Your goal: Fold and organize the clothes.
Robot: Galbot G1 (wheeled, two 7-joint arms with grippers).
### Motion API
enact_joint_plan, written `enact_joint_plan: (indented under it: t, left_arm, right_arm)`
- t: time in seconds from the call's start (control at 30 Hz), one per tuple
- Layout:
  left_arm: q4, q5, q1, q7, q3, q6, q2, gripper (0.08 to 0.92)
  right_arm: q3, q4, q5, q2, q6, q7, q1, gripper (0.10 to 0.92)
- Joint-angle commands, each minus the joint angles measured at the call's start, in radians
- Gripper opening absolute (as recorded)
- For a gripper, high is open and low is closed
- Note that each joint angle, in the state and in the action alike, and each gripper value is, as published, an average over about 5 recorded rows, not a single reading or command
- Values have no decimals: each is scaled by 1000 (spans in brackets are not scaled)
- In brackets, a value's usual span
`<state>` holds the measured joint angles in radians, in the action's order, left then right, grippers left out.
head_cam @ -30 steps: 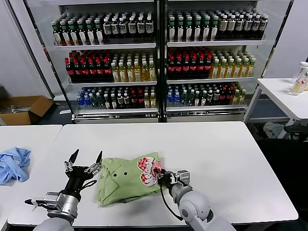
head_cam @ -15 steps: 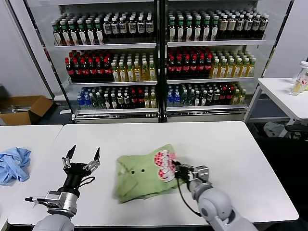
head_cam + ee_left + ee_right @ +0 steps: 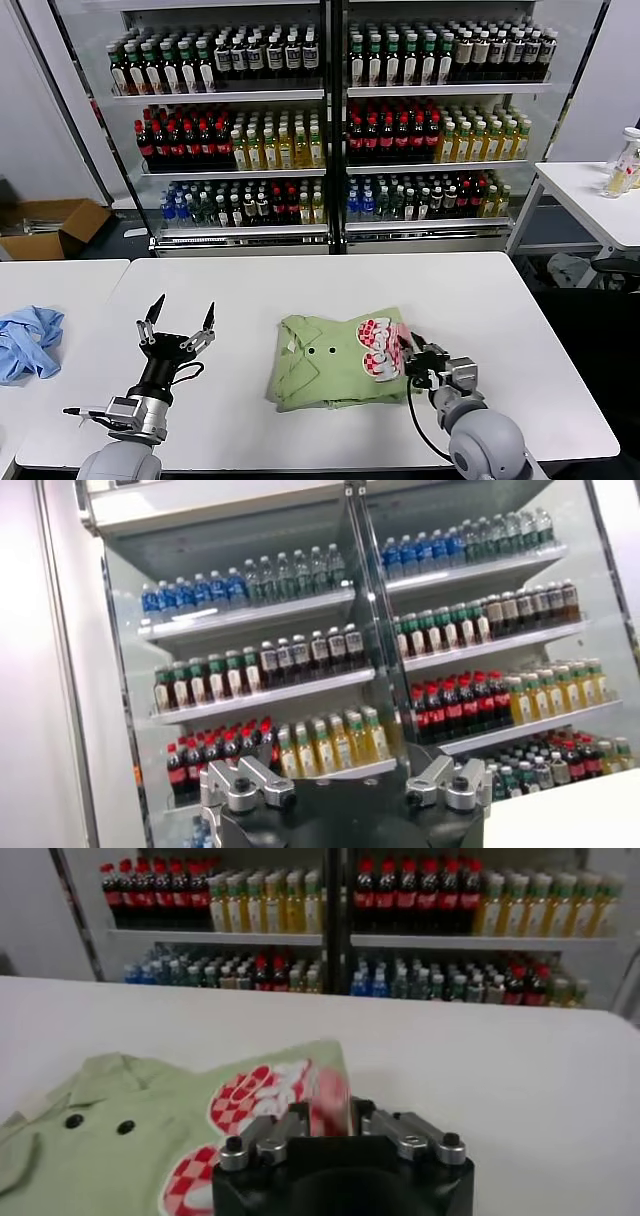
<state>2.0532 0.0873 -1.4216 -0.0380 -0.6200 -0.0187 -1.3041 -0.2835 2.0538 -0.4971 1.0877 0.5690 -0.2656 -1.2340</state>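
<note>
Right gripper (image 3: pixel 412 357) sits at the checkered-print edge of the folded green shirt (image 3: pixel 330 360) on the white table (image 3: pixel 450 300), its fingers around that edge; whether they clamp the cloth cannot be told. Left gripper (image 3: pixel 180 318), well apart from the shirt, points forward with fingers spread wide.

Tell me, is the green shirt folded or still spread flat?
Folded. The green shirt lies as a compact rectangle on the white table, sleeves tucked in, collar, buttons and checkered print on top, with the right gripper at its edge.
</note>
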Motion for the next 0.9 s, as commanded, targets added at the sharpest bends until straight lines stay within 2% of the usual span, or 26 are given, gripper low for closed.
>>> enact_joint_plan:
  t: [0.03,0.13,0.33,0.5,0.6,0.9]
  left_arm:
    - [-13,-24,8,-31,-2,31,-3,823]
    - [-16,-26,13,-40,-5,34,-4,823]
    - [-29,-28,32,-51,-15,52,-15,823]
    - [-33,-31,33,-57,-27,69,2,823]
    - [-35,-30,37,-47,-26,70,13,823]
    - [-80,-19,81,-45,-19,62,39,823]
  right_arm:
    - [-153,105,175,-15,-60,23,-56,420]
    - [-202,111,170,-29,-88,29,-15,507]
    - [-258,-13,173,-62,-173,57,62,663]
    - [-264,-74,206,-69,-242,83,74,793]
    - [-261,-99,224,-61,-271,99,70,819]
    - [-271,-89,230,-53,-286,115,45,823]
